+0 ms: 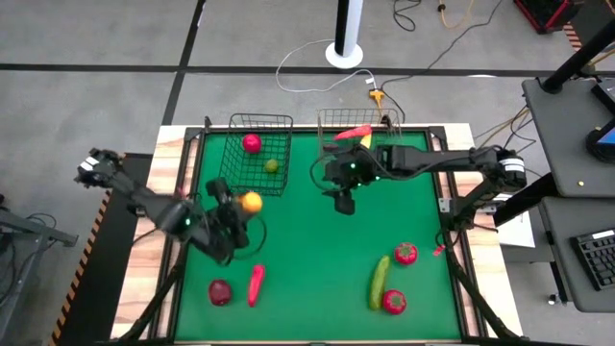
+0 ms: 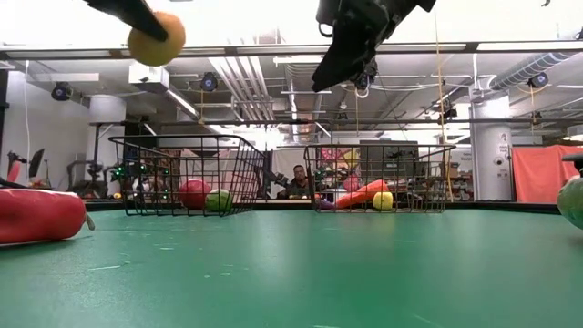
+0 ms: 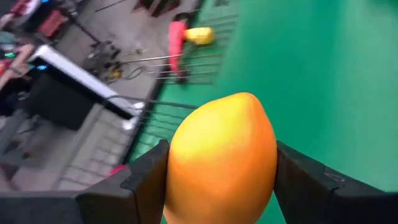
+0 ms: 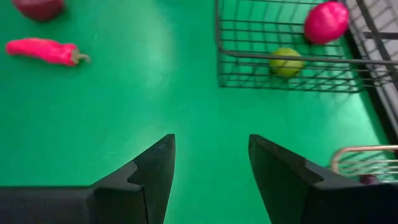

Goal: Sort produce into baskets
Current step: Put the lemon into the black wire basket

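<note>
Orange-yellow round fruit (image 1: 251, 202) is clamped between the jaws of the left gripper (image 1: 242, 205), held up off the green counter (image 1: 317, 250) at its left side, just in front of the black wire basket (image 1: 256, 154). Left wrist view shows the fruit filling the gap, both fingers (image 3: 146, 180) pressed to its sides. Low view: the fruit hangs high above the counter.

Black basket sits at the counter's far left and holds a red round fruit (image 1: 252, 143) and a small green one (image 1: 272, 165). Silvery basket (image 1: 357, 130) is beside it at far centre, with a long red-orange piece (image 1: 352, 133) and a yellow piece (image 2: 383, 200) inside; something purple shows there too, cannot tell what.

Right gripper (image 1: 343, 199) hovers above the counter in front of the silvery basket, jaws half open with nothing between them.

Loose on the counter: dark red round piece (image 1: 220, 292) and red chili pepper (image 1: 256, 284) side by side at near left; green cucumber (image 1: 380, 282) at near right, with a red tomato (image 1: 405, 253) just beyond it and another red round piece (image 1: 394, 302) just beside its near end.

A person (image 2: 297, 182) sits in the room behind the baskets.
</note>
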